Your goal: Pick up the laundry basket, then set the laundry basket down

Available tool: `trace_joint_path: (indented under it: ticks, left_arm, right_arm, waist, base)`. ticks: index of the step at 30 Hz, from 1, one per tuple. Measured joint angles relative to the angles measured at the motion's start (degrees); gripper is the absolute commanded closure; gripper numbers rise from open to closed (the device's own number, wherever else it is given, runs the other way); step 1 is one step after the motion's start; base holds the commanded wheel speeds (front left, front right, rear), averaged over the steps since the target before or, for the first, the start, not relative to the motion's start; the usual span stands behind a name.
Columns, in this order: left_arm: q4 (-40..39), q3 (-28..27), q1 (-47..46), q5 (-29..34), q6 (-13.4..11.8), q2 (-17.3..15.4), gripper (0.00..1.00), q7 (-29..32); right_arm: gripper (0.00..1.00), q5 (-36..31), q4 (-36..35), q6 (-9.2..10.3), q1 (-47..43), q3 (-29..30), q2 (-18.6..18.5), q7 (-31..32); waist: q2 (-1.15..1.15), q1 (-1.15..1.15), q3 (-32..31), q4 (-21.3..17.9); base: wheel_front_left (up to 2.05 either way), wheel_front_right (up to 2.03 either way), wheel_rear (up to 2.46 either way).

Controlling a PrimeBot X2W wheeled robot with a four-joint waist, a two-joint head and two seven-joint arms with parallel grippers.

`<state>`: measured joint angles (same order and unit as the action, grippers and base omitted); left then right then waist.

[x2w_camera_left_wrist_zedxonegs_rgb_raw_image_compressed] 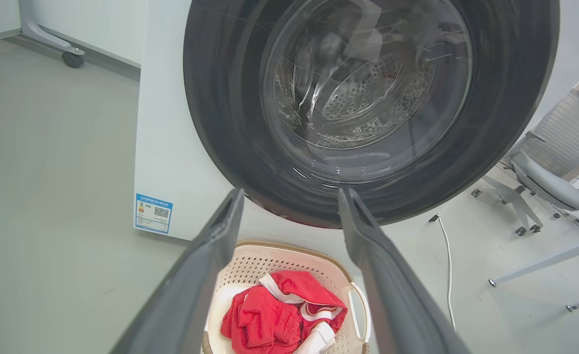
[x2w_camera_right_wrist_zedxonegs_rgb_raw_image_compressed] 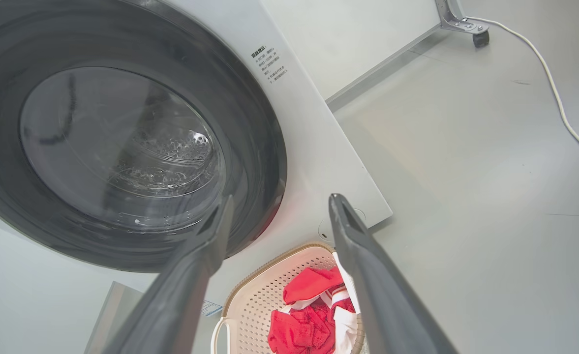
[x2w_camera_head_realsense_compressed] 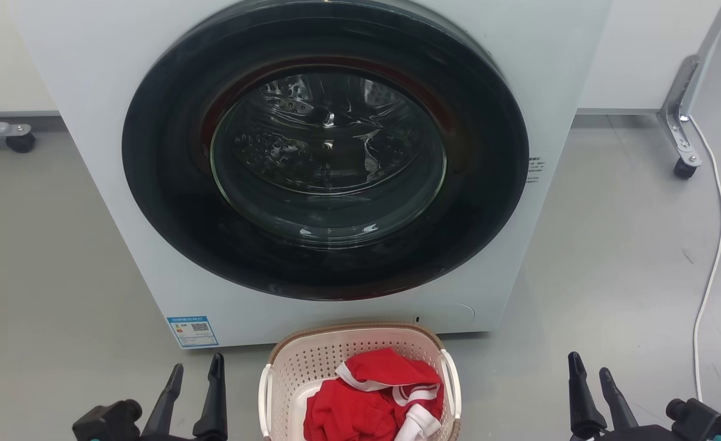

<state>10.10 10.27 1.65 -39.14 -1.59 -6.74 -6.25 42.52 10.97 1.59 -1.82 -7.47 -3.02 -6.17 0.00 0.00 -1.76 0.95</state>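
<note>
The laundry basket (x2w_camera_head_realsense_compressed: pixel 311 361) is cream plastic with perforated walls, a brown rim and white side handles. It stands on the floor just in front of the washing machine (x2w_camera_head_realsense_compressed: pixel 90 122), at the bottom middle of the head view, with red and white clothes (x2w_camera_head_realsense_compressed: pixel 375 398) inside. My left gripper (x2w_camera_head_realsense_compressed: pixel 196 369) is open to the basket's left, apart from it. My right gripper (x2w_camera_head_realsense_compressed: pixel 590 365) is open further off to its right. Both wrist views look down on the laundry basket (x2w_camera_left_wrist_zedxonegs_rgb_raw_image_compressed: pixel 250 260) (x2w_camera_right_wrist_zedxonegs_rgb_raw_image_compressed: pixel 264 300) between open fingers, left gripper (x2w_camera_left_wrist_zedxonegs_rgb_raw_image_compressed: pixel 290 195), right gripper (x2w_camera_right_wrist_zedxonegs_rgb_raw_image_compressed: pixel 279 202).
The washing machine's round glass door (x2w_camera_head_realsense_compressed: pixel 326 153) is closed. A white cable (x2w_camera_head_realsense_compressed: pixel 712 257) runs along the floor at the right, past a wheeled frame leg (x2w_camera_head_realsense_compressed: pixel 682 147). Another castor (x2w_camera_head_realsense_compressed: pixel 20 142) sits at far left. An office chair (x2w_camera_left_wrist_zedxonegs_rgb_raw_image_compressed: pixel 550 172) stands to the right of the machine.
</note>
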Motion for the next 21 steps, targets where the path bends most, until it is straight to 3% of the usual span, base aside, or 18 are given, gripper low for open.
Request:
trace_joint_path:
  ticks: [21]
  left_arm:
    - [-3.76,4.09,0.51,17.91,-2.97,-0.36,0.00,-4.54]
  right_arm:
    - [0.00,-17.77,-3.89,3.00,-0.68,-3.80,-0.19,-4.57]
  waist:
    - [0.00,0.00,-0.75,0.38]
  base:
    - [0.00,0.00,0.00]
